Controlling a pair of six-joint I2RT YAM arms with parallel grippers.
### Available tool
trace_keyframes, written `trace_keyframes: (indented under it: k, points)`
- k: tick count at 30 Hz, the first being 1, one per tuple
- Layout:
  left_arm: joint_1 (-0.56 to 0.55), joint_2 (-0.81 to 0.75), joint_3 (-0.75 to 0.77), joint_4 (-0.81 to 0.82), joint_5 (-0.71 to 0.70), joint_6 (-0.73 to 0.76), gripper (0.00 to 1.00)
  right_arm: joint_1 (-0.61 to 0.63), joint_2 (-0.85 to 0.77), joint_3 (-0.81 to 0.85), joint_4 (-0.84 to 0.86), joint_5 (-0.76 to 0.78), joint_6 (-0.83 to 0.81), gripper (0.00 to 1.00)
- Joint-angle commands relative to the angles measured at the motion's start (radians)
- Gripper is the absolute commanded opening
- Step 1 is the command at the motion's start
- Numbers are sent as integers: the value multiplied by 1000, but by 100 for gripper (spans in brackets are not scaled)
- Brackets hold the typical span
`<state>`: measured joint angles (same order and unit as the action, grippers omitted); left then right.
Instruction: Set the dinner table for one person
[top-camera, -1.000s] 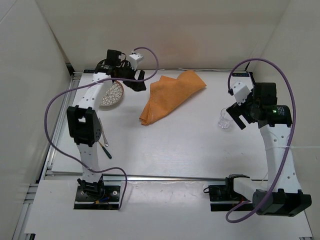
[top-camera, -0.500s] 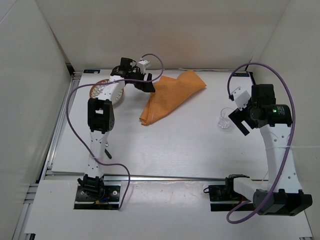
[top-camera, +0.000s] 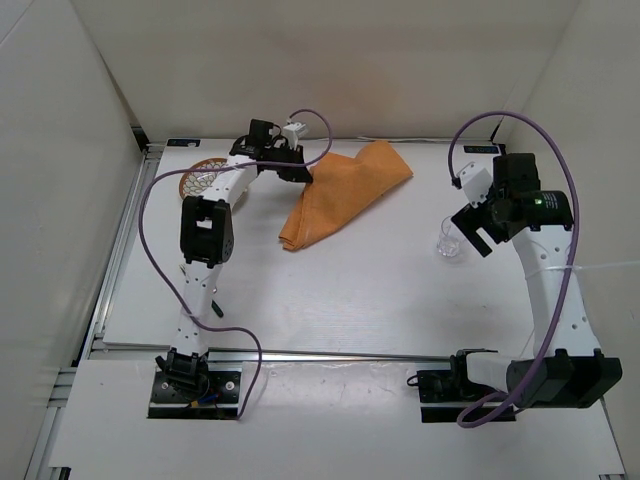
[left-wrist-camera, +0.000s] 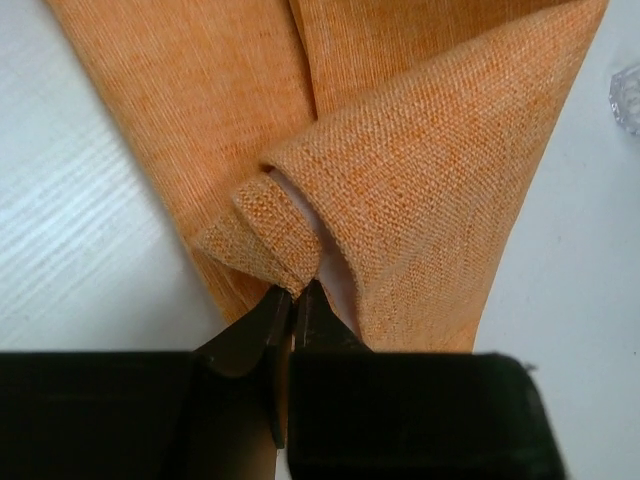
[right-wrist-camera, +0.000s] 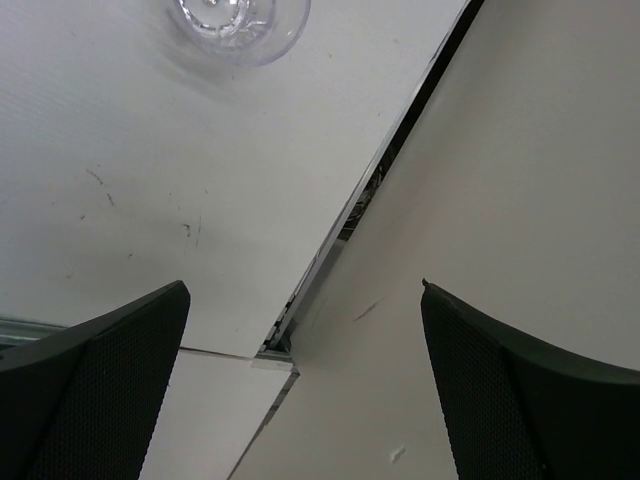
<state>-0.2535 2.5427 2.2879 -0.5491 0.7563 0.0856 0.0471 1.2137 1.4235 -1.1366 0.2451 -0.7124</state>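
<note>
The orange cloth placemat (top-camera: 340, 195) lies folded at the back middle of the white dinner table (top-camera: 380, 290). My left gripper (top-camera: 293, 170) is at the cloth's left back corner, shut on a bunched fold of it. The left wrist view shows the jaws (left-wrist-camera: 293, 300) pinching that fold, with the rest of the placemat (left-wrist-camera: 400, 150) spreading away. A clear glass (top-camera: 450, 243) stands upright at the right. My right gripper (top-camera: 478, 232) hangs open just right of the glass, holding nothing. In the right wrist view the glass (right-wrist-camera: 240, 20) sits at the top edge, outside the right gripper (right-wrist-camera: 305, 290).
A patterned plate (top-camera: 203, 178) rests at the back left, partly behind the left arm. Cutlery with a dark handle (top-camera: 213, 300) lies near the left arm's lower link. White walls enclose the table; the right wall (right-wrist-camera: 480, 200) is close to the right gripper.
My left gripper moved right from beside the plate to the placemat's corner and shut on the fold. The right gripper shifted only slightly and stayed open.
</note>
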Motion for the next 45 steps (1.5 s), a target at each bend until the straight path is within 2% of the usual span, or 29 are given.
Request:
trace_keyframes:
  k: [1,5,11,22,24,26,27,28,29,33,37,40,41,42,45]
  points:
    - [-7,-151,-77,5,34,-24,11,4,10,-6,69,5,24,100]
    - [-20,-263,-175,5,34,-33,11,4,10,-43,112,-6,33,100]
    - [-115,-430,-344,5,23,-33,11,4,-25,-86,150,-15,51,100]
    - [-410,-524,-531,5,-66,-73,11,4,-89,-124,159,-24,31,100]
    - [-446,-556,-574,5,-77,-105,20,4,-89,-114,159,-24,22,100]
    - [-487,-576,-599,5,-63,-116,41,4,-98,-113,159,-24,22,100]
    - [-500,-600,-625,5,-63,-125,88,4,-98,-113,159,-24,10,100]
    - [-510,-613,-636,5,-63,-126,100,4,-98,-113,169,-24,10,100]
    - [-530,-625,-636,5,-86,-126,100,4,-98,-113,179,-24,10,100]
    - [-504,-680,-691,-5,-236,-95,100,4,-98,-113,190,-43,10,100]
    - [-374,-719,-722,-14,-343,-95,100,4,-98,-113,199,-65,45,100]
    - [-220,-708,-722,-14,-328,-95,96,4,-89,-123,210,-87,65,100]
    - [-219,-696,-722,-14,-309,-95,95,4,-89,-123,210,-87,65,100]
    - [-158,-682,-722,-14,-283,-95,92,4,-89,-123,210,-87,76,100]
    - [-66,-602,-722,-14,-157,-95,89,13,-80,-114,210,-96,76,100]
